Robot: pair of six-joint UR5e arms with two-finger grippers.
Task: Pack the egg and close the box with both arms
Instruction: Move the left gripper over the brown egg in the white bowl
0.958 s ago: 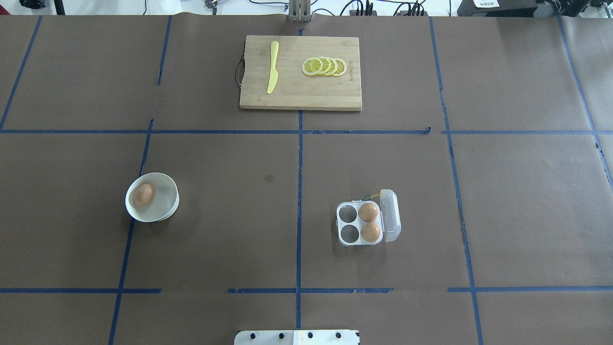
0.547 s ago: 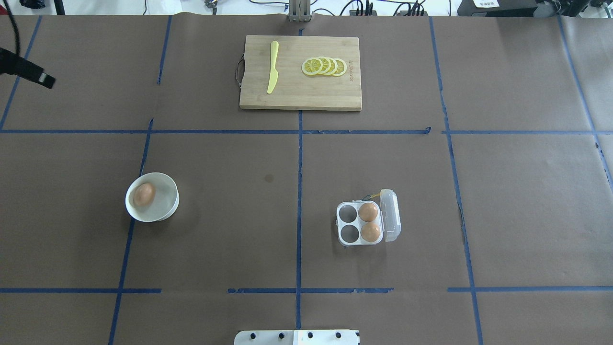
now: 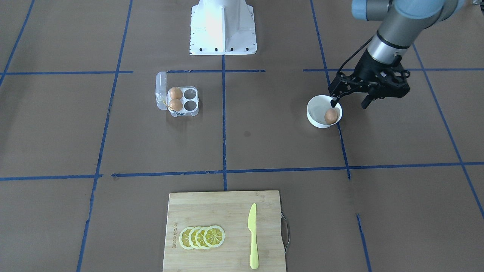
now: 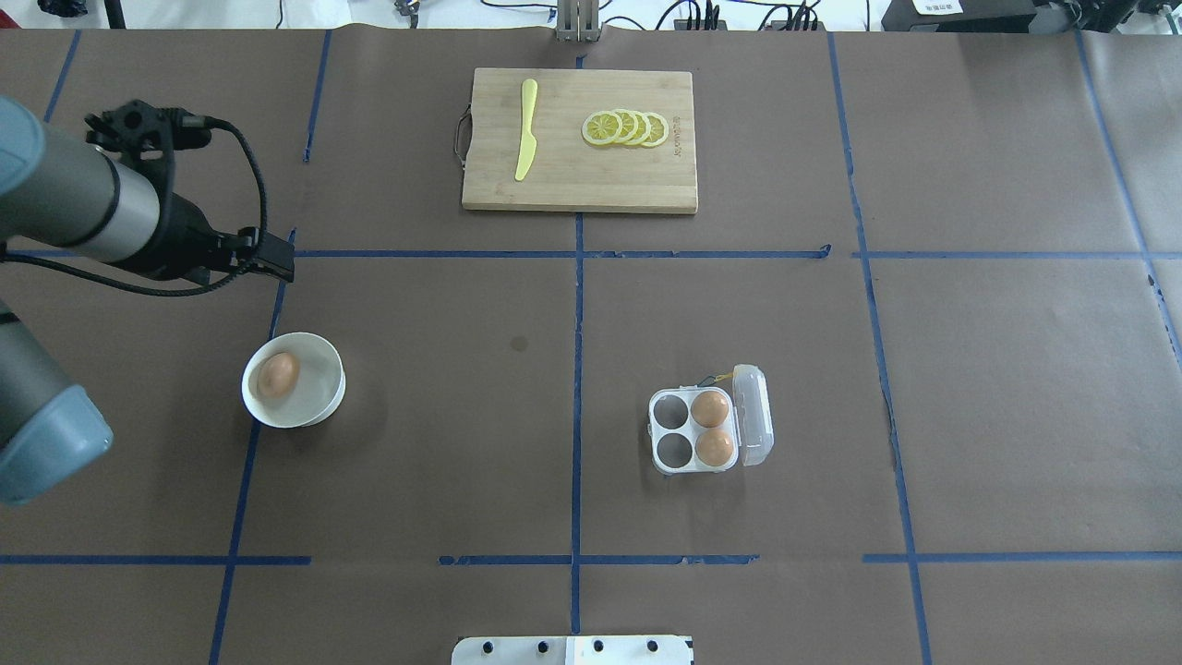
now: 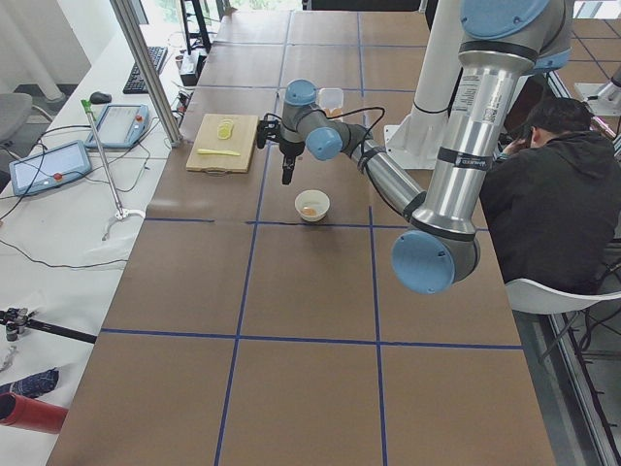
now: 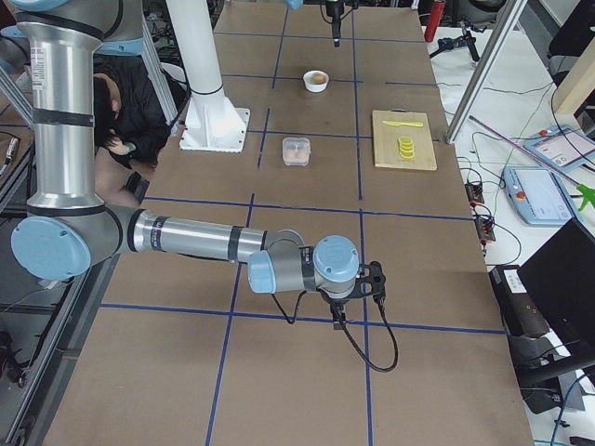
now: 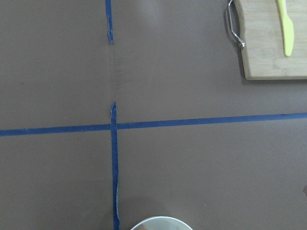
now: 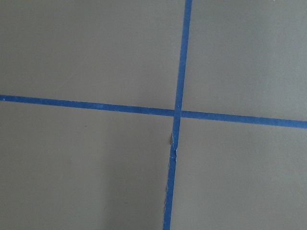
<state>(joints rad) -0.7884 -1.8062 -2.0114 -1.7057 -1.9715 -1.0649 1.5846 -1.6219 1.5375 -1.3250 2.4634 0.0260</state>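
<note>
One egg lies in a white bowl on the table's left; both also show in the front view, the egg and the bowl. The clear box stands open at mid right, its lid folded to the right. It holds two eggs in the cups by the lid; the other two cups are empty. My left gripper is open and empty, hovering just beyond the bowl. My right gripper shows only in the exterior right view, far from the box; it is open and empty.
A wooden cutting board with a yellow knife and lemon slices lies at the far middle. The white base block is at the near edge. Blue tape lines cross the brown table. A person sits beside the robot.
My left arm has come into the overhead view from the left and moved in toward the bowl. The eggs, bowl and box have not moved.
</note>
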